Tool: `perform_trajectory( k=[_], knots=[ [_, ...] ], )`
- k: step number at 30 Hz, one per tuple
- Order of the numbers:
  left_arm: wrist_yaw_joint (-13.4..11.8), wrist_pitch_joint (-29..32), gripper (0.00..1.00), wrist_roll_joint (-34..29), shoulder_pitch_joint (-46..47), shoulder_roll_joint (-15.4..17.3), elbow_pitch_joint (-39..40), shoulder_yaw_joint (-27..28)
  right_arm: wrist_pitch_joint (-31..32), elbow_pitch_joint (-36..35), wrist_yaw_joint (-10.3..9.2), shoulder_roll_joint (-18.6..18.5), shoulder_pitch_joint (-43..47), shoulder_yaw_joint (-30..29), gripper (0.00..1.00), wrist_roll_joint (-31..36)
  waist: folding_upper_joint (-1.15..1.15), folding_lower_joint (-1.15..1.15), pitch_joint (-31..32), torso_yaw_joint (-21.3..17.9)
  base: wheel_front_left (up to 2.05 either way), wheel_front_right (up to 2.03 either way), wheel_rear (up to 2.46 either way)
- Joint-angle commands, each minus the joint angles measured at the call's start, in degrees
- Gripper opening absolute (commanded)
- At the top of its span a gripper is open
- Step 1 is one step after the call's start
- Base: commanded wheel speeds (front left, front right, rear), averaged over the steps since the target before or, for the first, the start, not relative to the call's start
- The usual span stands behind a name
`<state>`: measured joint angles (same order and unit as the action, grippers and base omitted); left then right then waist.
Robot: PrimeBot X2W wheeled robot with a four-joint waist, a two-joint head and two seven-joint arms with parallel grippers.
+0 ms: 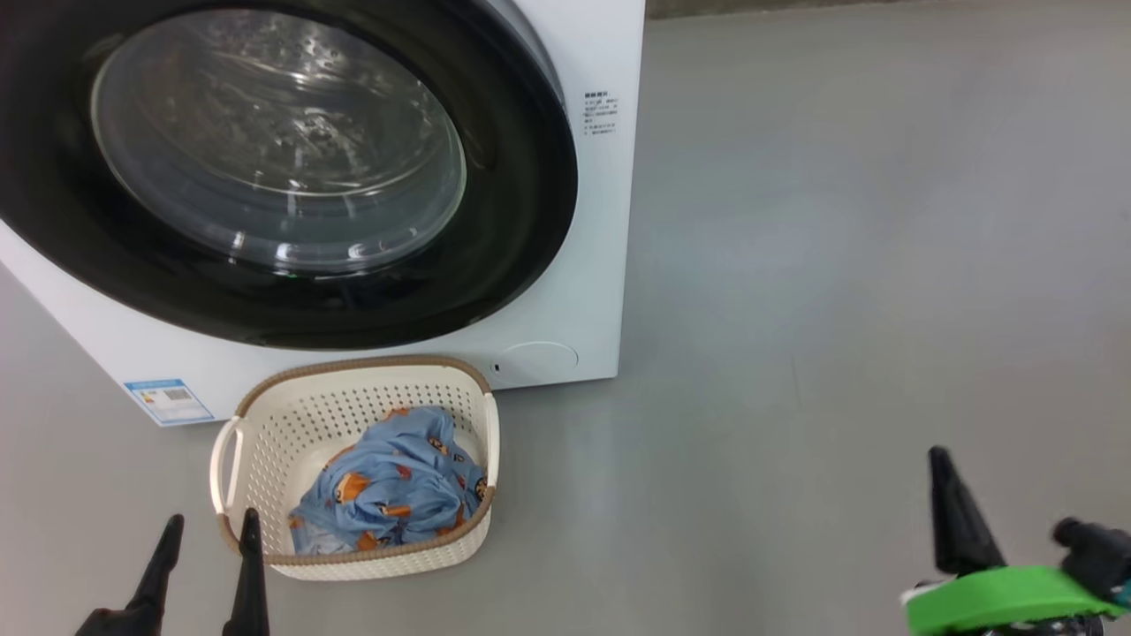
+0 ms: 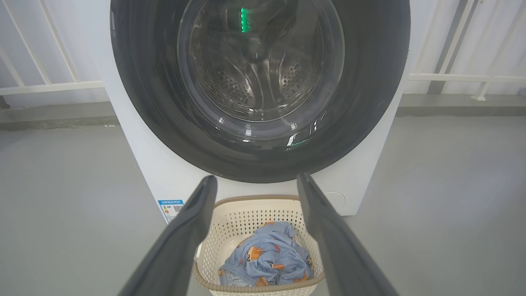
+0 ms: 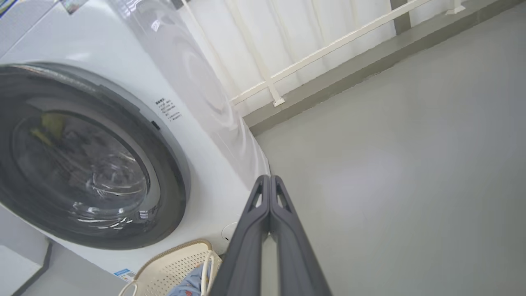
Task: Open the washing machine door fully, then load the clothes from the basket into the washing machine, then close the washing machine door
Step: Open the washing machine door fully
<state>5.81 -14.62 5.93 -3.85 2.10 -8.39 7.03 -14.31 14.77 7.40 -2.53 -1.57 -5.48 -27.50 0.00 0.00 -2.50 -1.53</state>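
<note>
One stiff, hinged door [image 1: 274,150] with a glossy, probably slippery black rim sits shut on the single washer [image 1: 601,265]. It likely wants hooking at its right edge, by the small notch [image 3: 155,124], not on the bulging glass. One basket [image 1: 292,424] stands on the floor [image 1: 839,309] just before the washer, holding one small bundle of clothes [image 1: 389,486], soft and light, best pinched at a raised fold; how many garments, I cannot tell. The left fingers [image 1: 249,565] are spread wide beside the basket's near left corner, and the right fingers [image 3: 254,222] are pressed together on nothing, well off to the right.
</note>
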Motion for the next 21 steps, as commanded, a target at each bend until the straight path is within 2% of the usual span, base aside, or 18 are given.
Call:
perform_trajectory(
  k=[1,8,13,18,21],
  knots=[
    [-0.2,-0.38,1.0,0.88,1.1,0.78,2.04,2.11,-0.69,-0.89,0.09,-0.36,-3.34,0.48,0.0,-5.33,0.0,0.0,-1.15,-0.37,0.0,0.0,0.0],
    [0.0,-0.38,1.0,1.26,2.25,0.77,4.08,2.61,-0.69,0.98,0.09,-0.76,-9.05,-2.98,0.0,-30.87,0.0,0.0,-6.2,-0.43,0.0,0.0,0.0],
    [-0.18,-0.38,1.0,1.8,3.25,0.77,4.85,2.96,-0.1,1.72,0.09,-5.34,-12.69,-1.8,0.0,-46.16,0.0,0.0,-10.06,0.25,0.0,0.0,0.0],
    [-0.6,-0.38,1.0,2.58,3.49,0.77,6.78,3.34,5.47,0.32,0.09,-9.19,-17.71,-2.12,0.0,-59.32,0.0,0.0,-14.73,0.51,0.0,0.0,0.0],
    [-0.62,-0.38,1.0,2.91,3.79,0.77,7.76,3.22,10.61,0.55,0.09,-11.3,-21.1,-3.45,0.0,-64.45,0.0,0.0,-17.55,1.1,0.0,0.0,0.0]
  ],
)
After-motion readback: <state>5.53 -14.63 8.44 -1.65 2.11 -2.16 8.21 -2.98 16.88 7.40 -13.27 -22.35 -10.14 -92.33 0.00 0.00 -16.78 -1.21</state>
